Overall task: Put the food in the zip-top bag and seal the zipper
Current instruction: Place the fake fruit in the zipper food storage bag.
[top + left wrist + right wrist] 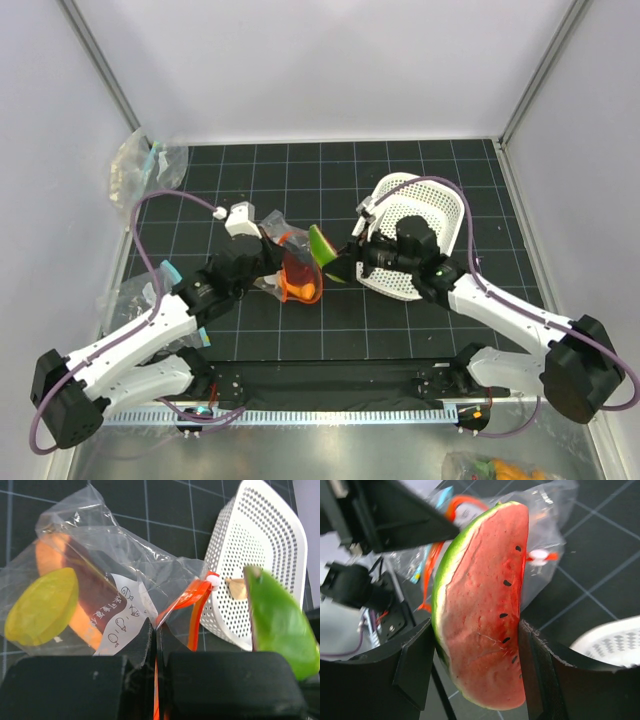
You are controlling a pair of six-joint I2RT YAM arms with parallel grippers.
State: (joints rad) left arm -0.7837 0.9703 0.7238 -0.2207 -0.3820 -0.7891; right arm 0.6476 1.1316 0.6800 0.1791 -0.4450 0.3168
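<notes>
Pinching the top edge of the zip-top bag [297, 272] in the overhead view, the left gripper [278, 262] is fully closed on the plastic, apparently to prop the mouth up toward the other arm. Just beyond its fingertips the right gripper [345, 258] carries the watermelon slice [322, 244], green rind up, close to that mouth. The white basket [452, 205] is behind the right hand and stands upright.

From the left wrist, the closed jaws clamp the film right beside the zipper [192, 597], which loops up from the hand, so the opening gapes. Ahead of the fingertips, inside the bag, sit the lemon [42, 605], the orange piece [50, 555] and the dark red piece [92, 592]. The slice's rind looms to the right of the hand, outside the bag.

From the right wrist, the jaws stand fairly wide, gripping the slice across its width, rind against one finger. The bag hangs just past the slice's far tip, so the slice is not yet in. The limp film could fold shut as the slice is pushed in, which is probably why the left hand holds it taut.
</notes>
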